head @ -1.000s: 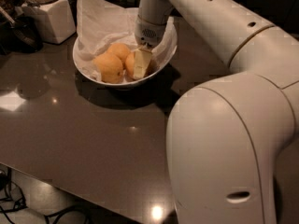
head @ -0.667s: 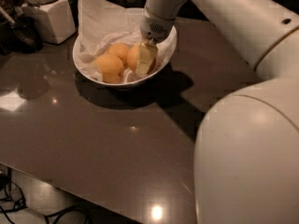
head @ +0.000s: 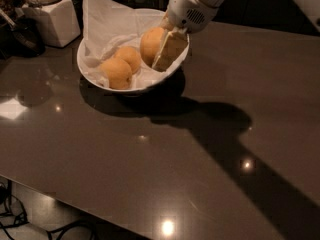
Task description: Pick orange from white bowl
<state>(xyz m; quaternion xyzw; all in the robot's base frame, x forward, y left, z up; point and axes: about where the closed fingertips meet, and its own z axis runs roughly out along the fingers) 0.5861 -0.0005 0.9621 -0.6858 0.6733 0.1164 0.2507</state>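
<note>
the gripper (head: pixel 164 60) hung over the right side of the white bowl (head: pixel 80 59), its fingers pinching the orange (head: pixel 150 43) above the paper lining (head: pixel 107 24), near two paler fruits (head: pixel 116 73). a good lift probably meant rising straight up, grip firm, clear of rim and paper.

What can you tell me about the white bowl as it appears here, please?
The bowl is wide, shallow and glossy white, seemingly ceramic, with a flared rim. It stands upright on the dark table, right of a white jar. Crumpled white paper lines it and rises behind its rim. The gripper reaches in at the right side, shut on the orange; two paler fruits lie on the paper to the left.
</note>
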